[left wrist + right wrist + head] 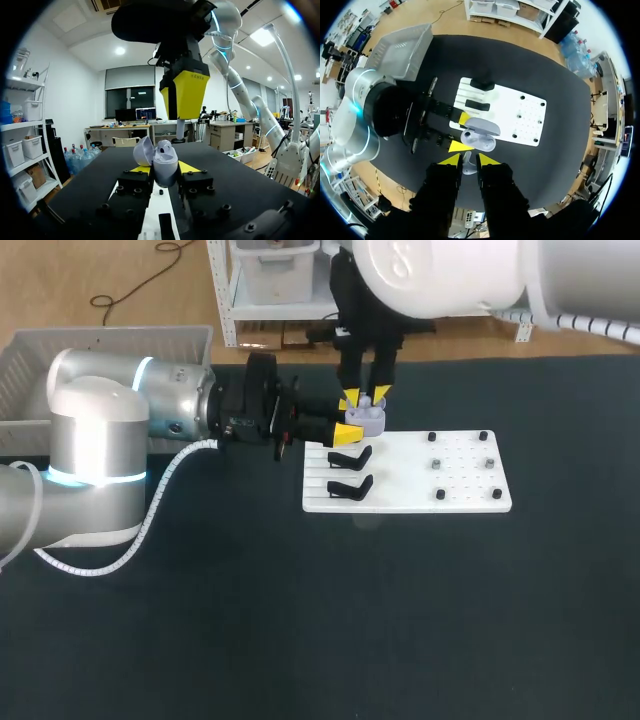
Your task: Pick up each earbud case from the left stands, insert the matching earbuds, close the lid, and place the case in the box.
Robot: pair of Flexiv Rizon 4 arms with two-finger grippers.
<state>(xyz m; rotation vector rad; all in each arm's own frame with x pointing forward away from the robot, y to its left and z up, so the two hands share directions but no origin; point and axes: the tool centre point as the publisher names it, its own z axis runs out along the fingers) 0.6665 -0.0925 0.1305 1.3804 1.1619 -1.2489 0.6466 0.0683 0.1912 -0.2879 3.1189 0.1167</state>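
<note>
The dark worktop [200,640] carries a pale slatted box [60,350] at its far left corner and a white board [460,485] near the middle. The left arm [110,430] comes in level, and its claw [164,168] is clenched on the lavender earbud case [162,162], which is held lid open just above the board's far left corner. The right arm [440,270] hangs over it, and its claw [469,161] pinches a white earbud [468,163] directly above the open case. Two black stands [350,487] sit on the board just beside the case.
</note>
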